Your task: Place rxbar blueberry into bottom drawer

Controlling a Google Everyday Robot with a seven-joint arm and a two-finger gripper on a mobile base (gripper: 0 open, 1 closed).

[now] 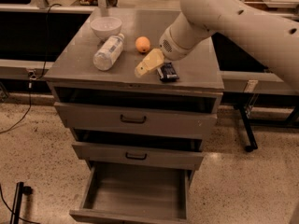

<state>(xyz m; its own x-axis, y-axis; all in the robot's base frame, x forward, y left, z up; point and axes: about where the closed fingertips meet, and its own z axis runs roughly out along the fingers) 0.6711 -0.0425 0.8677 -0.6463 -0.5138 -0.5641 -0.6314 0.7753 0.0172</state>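
Observation:
The rxbar blueberry (167, 72), a small dark navy bar, lies flat on the grey cabinet top (84, 62) near its front right. My gripper (145, 65), with pale yellowish fingers, hangs just left of the bar and low over the top, below the orange (143, 44). It holds nothing that I can see. The bottom drawer (135, 195) is pulled out wide and its plain grey floor is bare.
A clear water bottle (108, 52) lies on its side at the left of the top, with a white bowl (106, 27) behind it. The two upper drawers (133, 119) stand slightly ajar. My large white arm (233, 22) reaches in from the upper right.

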